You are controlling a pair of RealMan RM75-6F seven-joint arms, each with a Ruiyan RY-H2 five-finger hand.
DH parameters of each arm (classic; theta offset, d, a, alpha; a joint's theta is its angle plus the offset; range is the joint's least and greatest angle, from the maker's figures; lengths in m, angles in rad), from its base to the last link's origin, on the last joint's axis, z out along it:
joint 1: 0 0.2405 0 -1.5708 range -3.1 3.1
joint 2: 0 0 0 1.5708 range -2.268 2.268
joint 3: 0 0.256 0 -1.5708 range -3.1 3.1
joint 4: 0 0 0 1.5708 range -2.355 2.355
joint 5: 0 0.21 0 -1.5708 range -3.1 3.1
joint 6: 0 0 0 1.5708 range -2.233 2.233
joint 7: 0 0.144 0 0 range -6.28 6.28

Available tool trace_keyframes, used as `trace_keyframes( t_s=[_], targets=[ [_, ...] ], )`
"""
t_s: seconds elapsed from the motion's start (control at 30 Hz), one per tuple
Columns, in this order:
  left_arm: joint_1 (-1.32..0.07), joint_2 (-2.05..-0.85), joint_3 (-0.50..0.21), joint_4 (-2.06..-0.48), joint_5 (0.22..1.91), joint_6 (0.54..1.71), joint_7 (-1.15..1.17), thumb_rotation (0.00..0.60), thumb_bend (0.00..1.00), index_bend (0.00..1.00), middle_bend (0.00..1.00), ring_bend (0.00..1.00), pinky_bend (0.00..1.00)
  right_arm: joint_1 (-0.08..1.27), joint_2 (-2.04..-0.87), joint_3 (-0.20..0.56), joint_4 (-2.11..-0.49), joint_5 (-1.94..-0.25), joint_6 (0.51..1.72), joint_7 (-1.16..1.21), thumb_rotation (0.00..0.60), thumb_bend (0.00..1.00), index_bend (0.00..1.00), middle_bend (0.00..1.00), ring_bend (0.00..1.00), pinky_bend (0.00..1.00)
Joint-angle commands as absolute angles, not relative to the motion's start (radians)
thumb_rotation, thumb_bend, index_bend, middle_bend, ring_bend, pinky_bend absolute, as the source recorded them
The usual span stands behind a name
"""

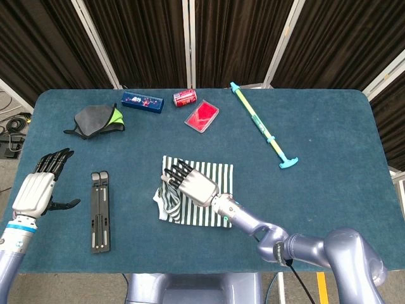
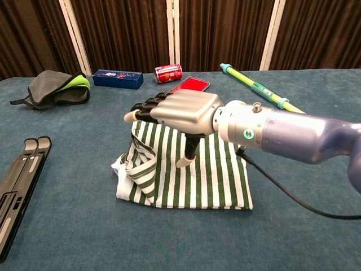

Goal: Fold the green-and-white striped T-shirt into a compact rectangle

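The table (image 1: 329, 190), covered in a napped dark-teal cloth, filled both views, with dark pleated curtains (image 1: 145, 38) behind it. Near its middle lay the green-and-white striped T-shirt (image 2: 208, 169), soft knit already folded to a rough rectangle: its right and near edges ran straight, while the left side bunched into a loose rumple with a curled strip of fabric standing up (the head view hid much of it under the arm).

The right hand (image 2: 180, 110), smooth silver shell with dark fingers (image 2: 148, 105), hovered flat over the shirt's left half, fingers extended and apart, grasping nothing; its thumb pointed down toward the cloth, and contact could not be told. The left hand (image 1: 39, 187) hovered over the table just inside its left edge, fingers spread, released, seen only in the head view.

A long yellow-green stick with turquoise ends (image 1: 261, 126) lay at the far right. A flat black hinged stand (image 1: 99, 212) lay at the left, cut off in the chest view. A grey-and-lime cloth pouch (image 1: 96, 120), a blue box (image 1: 142, 101), a red flat case (image 1: 202, 116) and 1 red can (image 1: 185, 97) lined the far edge; their labels were too small to read.
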State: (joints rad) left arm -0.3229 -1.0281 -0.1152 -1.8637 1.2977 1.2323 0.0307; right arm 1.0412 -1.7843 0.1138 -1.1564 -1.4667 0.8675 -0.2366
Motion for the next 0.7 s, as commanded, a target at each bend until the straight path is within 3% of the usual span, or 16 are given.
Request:
trace_keyframes(
  t_s=[0.03,0.7],
  targets=[
    [-0.324,-1.027,-0.114,-1.864,1.301,1.23,0.027,0.6,0.0,0.0,0.0,0.0,0.0,1.051,-1.811,0.12,-1.14,-1.468,0.86,-0.234,0.6,0.0,0.03,0.0,0.0,0.0],
    [-0.322,-1.014,-0.116,-1.858,1.313,1.227,-0.016,0.6,0.0,0.0,0.0,0.0,0.0,1.121,-1.989,0.19,-1.036,-1.466,0.855,-0.23,0.6,0.0,0.05,0.0,0.0,0.0]
  ],
)
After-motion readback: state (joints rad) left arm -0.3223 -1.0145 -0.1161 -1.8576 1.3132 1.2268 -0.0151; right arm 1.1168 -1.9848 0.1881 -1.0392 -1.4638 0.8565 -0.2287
